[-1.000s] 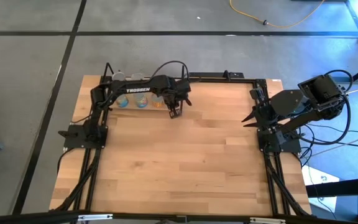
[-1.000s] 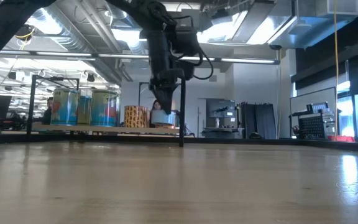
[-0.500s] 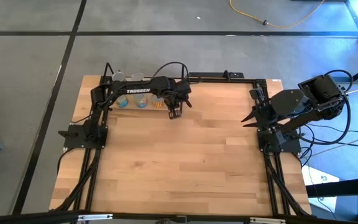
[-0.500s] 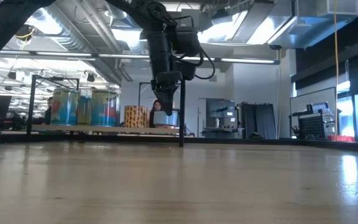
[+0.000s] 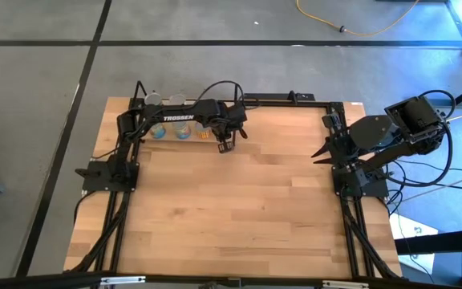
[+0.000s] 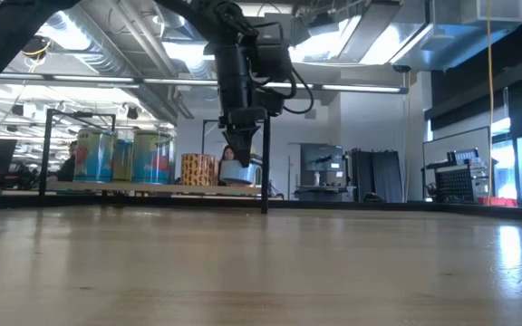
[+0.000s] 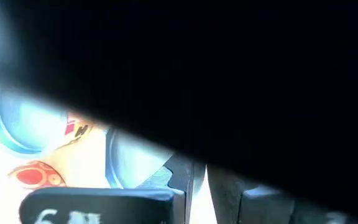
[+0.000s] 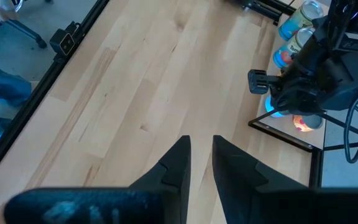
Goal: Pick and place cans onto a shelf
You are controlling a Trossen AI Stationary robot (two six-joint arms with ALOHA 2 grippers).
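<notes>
The shelf (image 5: 172, 140), a light board in a black rod frame, stands at the table's far left. Several cans stand on it: two blue ones (image 6: 93, 156) (image 6: 152, 157), a tan one (image 6: 198, 169), and a blue-topped can (image 6: 236, 173) at its right end. My left gripper (image 6: 241, 154) points down right over that last can (image 8: 271, 107), its fingers a little apart. The left wrist view is mostly dark and shows round can tops (image 7: 132, 165) beside the fingers. My right gripper (image 8: 201, 158) waits raised at the table's right edge (image 5: 319, 154), open and holding nothing. My left gripper comes at the blue-topped can from above, its fingers (image 6: 243, 145) pointing down at the can's top (image 6: 236, 166). The can stands tilted on the shelf board. I cannot tell whether the fingers touch it.
The shelf's black corner post (image 6: 265, 172) stands just right of the left gripper. The blue cans' silver tops (image 5: 164, 99) show at the table's far left edge. Black rails (image 5: 111, 217) (image 5: 358, 225) run along both table sides, with wide bare wood (image 5: 239, 201) between them.
In the low view my left gripper's fingers stand slightly farther apart than a second ago, over the same can. The can has tipped a little on the shelf's right end.
</notes>
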